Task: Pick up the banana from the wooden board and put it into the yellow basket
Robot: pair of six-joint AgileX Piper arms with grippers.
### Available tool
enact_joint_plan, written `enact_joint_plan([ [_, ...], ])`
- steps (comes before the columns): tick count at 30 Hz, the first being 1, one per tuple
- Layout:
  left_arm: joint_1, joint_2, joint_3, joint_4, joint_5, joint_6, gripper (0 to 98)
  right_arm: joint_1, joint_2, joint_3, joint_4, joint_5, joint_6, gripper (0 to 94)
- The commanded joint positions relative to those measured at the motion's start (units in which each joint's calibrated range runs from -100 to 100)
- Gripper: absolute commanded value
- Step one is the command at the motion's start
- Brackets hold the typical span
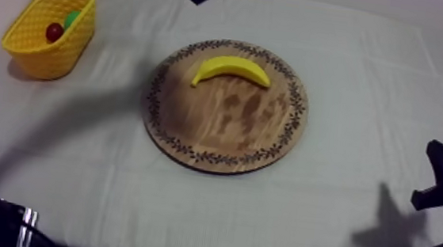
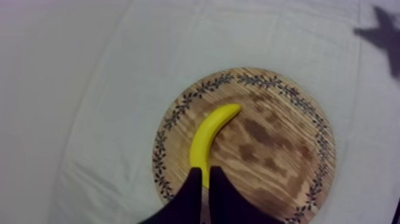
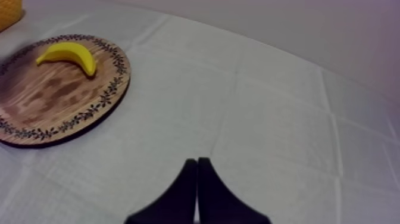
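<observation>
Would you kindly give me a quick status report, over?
Left tool shut, over banana on board. Right tool shut, over cloth. Nothing blocks basket.

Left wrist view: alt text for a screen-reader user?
A yellow banana lies on a round wooden board with a patterned rim. The left claw, fingers together as a narrow wedge, hangs over the banana's near end.

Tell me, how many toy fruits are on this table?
3: the banana lies on the wooden board; a small red fruit and a green fruit sit in the yellow basket, whose wall may hide more.
</observation>
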Motion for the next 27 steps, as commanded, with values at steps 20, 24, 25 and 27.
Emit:
enact_joint_plan([
  [20,0.61,19.95,-10.71,-2.36,8.26,-0.78,83.1,0.01,0.03,-0.03,-0.01,-0.02,-0.01,0.2],
  [24,0.29,23.73,-13.55,-2.97,9.43,-1.31,84.6,0.01,0.03,-0.03,-0.01,-0.02,-0.01,0.2],
  [25,0.25,24.68,-14.16,-3.1,9.57,-1.44,84.7,0.01,0.03,-0.03,-0.01,-0.02,-0.01,0.2],
  [27,0.18,26.57,-15.37,-3.21,9.77,-1.79,84.6,0.01,0.03,-0.03,-0.01,-0.02,-0.01,0.2],
])
